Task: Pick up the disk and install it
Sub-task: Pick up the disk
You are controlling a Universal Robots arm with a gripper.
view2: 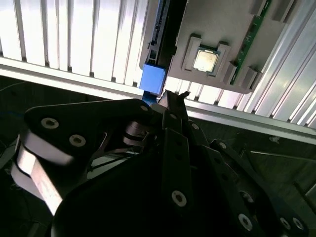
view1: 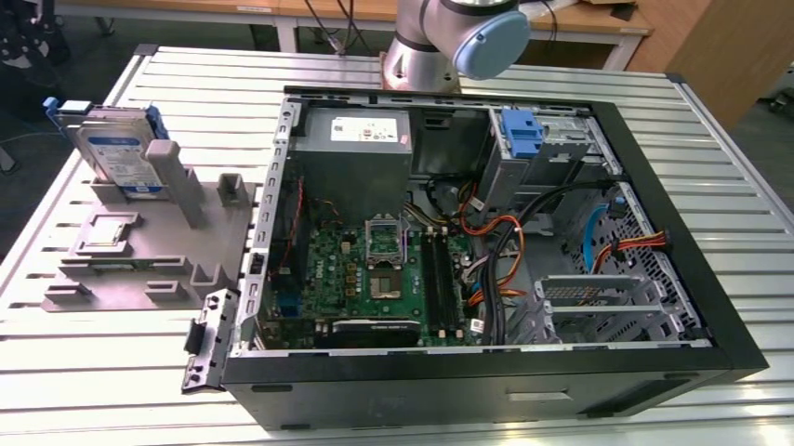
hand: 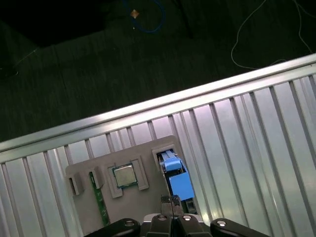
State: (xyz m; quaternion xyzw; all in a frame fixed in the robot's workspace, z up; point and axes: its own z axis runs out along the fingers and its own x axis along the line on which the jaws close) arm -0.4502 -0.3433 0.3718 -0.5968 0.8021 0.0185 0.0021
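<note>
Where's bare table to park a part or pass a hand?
Bare slats: the table at the exterior view's lower left, bordered by the grey holder block and the case; also the strip between the holder and the arm base. Crowded: inside the case, cables over the board; the disk stands upright in the holder.

Open above the disk (view1: 118, 153); holder post (view1: 175, 178) beside it.

We see ribbed silver metal table (view1: 694, 130). Grey holder block (view1: 125, 269) sits on it toward exterior view's left. Open black computer case (view1: 496, 390) lies just beside block, toward exterior view's right, covering much of surface. Arm base (view1: 416, 65) rises behind case.
</note>
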